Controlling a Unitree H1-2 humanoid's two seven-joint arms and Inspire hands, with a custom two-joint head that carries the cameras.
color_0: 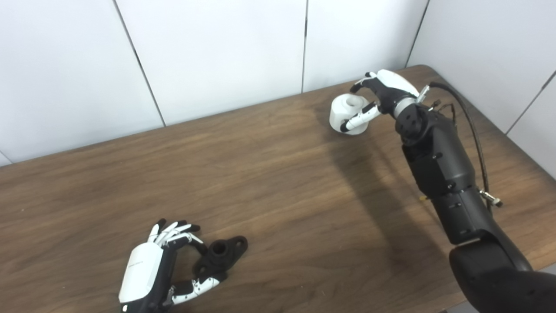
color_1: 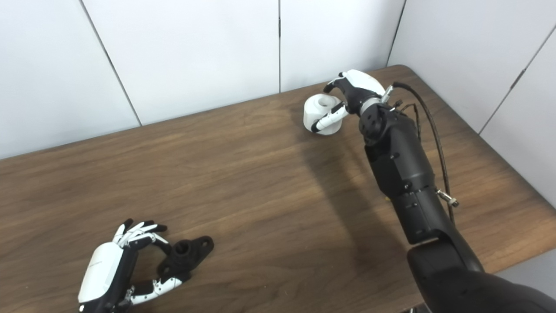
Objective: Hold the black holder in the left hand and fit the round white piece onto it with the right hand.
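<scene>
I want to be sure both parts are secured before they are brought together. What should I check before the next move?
1. Right hand wrapped around round white piece: not ok, it is open beside it.
2. White piece lifted off the table: cannot tell.
3. Left hand closed firmly on black holder: cannot tell; fingers flank it.
4. Holder lifted: not ok, it lies on the table.
5. Path between the parts free: ok.

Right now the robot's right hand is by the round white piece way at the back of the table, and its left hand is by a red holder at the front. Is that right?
Not quite: the holder is black, not red, as the left eye view shows. The rest holds: the right hand is at the round white piece at the back of the table, and the left hand is at the holder near the front.
</scene>
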